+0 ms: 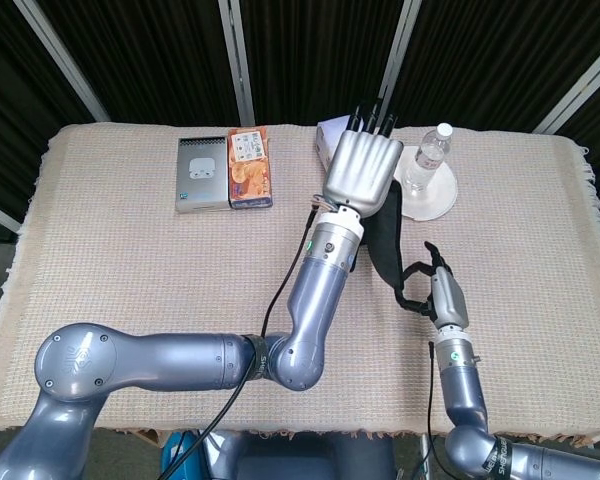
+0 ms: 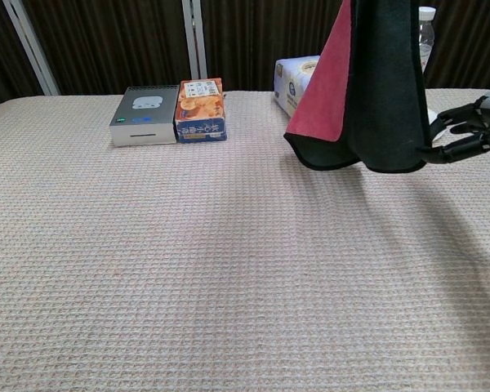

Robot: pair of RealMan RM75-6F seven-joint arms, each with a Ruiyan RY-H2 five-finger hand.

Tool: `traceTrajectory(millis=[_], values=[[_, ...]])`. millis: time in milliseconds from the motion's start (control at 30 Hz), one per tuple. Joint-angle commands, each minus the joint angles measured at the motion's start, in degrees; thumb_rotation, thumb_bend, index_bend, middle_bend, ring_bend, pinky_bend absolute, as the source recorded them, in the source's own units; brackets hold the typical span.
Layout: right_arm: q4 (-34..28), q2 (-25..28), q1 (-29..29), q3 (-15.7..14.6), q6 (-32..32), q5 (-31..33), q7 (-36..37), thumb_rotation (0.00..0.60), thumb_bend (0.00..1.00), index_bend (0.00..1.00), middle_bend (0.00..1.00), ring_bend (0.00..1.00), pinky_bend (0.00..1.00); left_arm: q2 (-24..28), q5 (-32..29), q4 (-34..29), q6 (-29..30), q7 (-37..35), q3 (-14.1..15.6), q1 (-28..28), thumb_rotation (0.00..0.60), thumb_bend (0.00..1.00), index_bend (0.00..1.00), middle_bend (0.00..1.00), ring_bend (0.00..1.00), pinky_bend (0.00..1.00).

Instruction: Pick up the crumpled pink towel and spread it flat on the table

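While my left hand (image 1: 361, 172) is holding the towel (image 2: 367, 90) up by its top, fingers closed on it, I'm pinching a lower corner with my right hand (image 1: 432, 287), aiming to draw it taut before lowering it onto the desk (image 2: 188, 261).

Wide bare stretch of table (image 2: 188, 269) lying open front and left. Silver box (image 2: 144, 115), orange carton (image 2: 200, 109), tissue box (image 2: 297, 80), bottle (image 1: 423, 153) on plate (image 1: 438, 201) crowding far edge. Hanging towel (image 2: 376, 90) blocking right-centre.
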Motion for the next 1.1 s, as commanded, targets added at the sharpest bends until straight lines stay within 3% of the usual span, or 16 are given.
traceTrajectory(millis=[33,333,567,833,1100], values=[[-0.1,-0.1,-0.1,-0.1,0.0,-0.2,0.0,0.600,0.38,0.60,0.09,0.00,0.00,0.0,0.0,-0.1,0.0,-0.1,0.0,0.0,0.600,0.50,0.63,0.14,0.00,0.00],[0.5,-0.7,-0.1,0.0,0.0,-0.6,0.0,0.600,0.42,0.71,0.13,0.00,0.00,-0.1,0.3,-0.1,-0.1,-0.4,0.2,-0.1,0.600,0.50,0.64,0.13,0.00,0.00],[0.6,-0.6,-0.3,0.1,-0.2,-0.7,0.3,0.600,0.56,0.72,0.14,0.00,0.00,-0.3,0.4,0.0,-0.1,-0.6,0.5,-0.1,0.600,0.50,0.64,0.13,0.00,0.00],[0.5,0.1,-0.8,0.6,-0.5,-1.5,1.4,0.600,0.58,0.72,0.14,0.00,0.00,0.2,0.2,-0.6,0.0,-1.2,0.4,0.7,0.600,0.50,0.64,0.13,0.00,0.00],[1.7,2.9,-1.4,3.6,-1.5,-2.0,4.4,0.600,0.58,0.72,0.14,0.00,0.00,4.5,1.9,-8.2,0.0,-5.5,0.9,6.2,0.600,0.50,0.64,0.14,0.00,0.00]])
